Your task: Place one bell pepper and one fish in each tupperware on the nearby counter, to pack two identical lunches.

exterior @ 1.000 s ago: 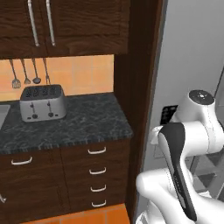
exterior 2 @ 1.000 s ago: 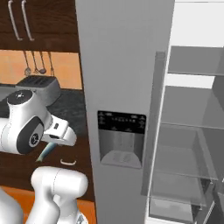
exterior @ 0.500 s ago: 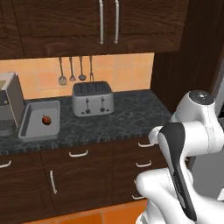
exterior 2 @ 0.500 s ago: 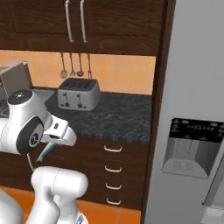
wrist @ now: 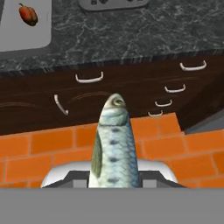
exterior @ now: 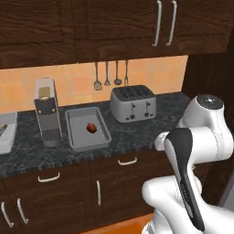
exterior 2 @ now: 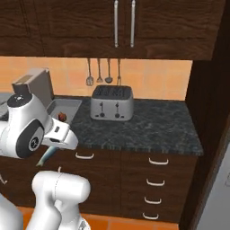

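A silvery blue-green scaled fish (wrist: 114,148) rises from the bottom centre of the hand view, clamped in the hand (wrist: 114,177), head pointing at the dark wood drawers. In the right base view its tail hangs below the hand at mid-left (exterior 2: 48,155). On the dark speckled stone counter (exterior: 132,130), a shallow light-grey rectangular tupperware (exterior: 87,128) left of centre holds a small red bell pepper (exterior: 92,127). A second tupperware (exterior: 6,133) sits at the left edge. Between them stands a grey coffee machine (exterior: 47,111); a silver toaster (exterior: 133,103) stands right of the first tupperware.
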